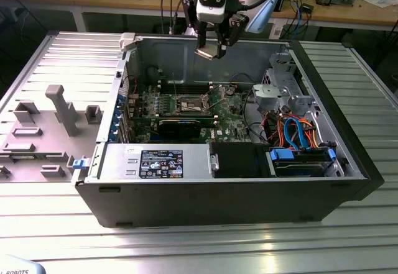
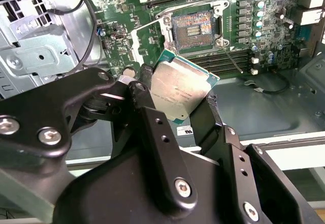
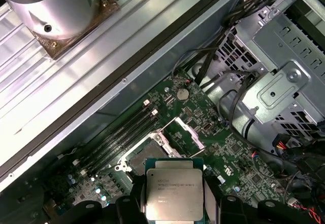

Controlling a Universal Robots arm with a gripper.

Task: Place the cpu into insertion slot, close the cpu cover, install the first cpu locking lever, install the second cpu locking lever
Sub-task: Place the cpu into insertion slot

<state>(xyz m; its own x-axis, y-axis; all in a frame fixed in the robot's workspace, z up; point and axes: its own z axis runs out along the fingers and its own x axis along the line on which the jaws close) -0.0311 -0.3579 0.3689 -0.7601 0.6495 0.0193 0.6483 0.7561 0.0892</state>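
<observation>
At the exterior view's left you have a grey parts tray (image 1: 46, 128), and beside it sits the open computer case (image 1: 249, 193). Your claw (image 1: 213, 50) hangs above the case with its two fingers closed on opposite edges of the cpu (image 1: 207, 53). The chip sits right between them, well clear of the green board (image 1: 236, 122). In the first wrist view the insertion slot (image 3: 143, 158) lies bare, with the cpu cover (image 3: 186, 135) raised just beside it.
</observation>
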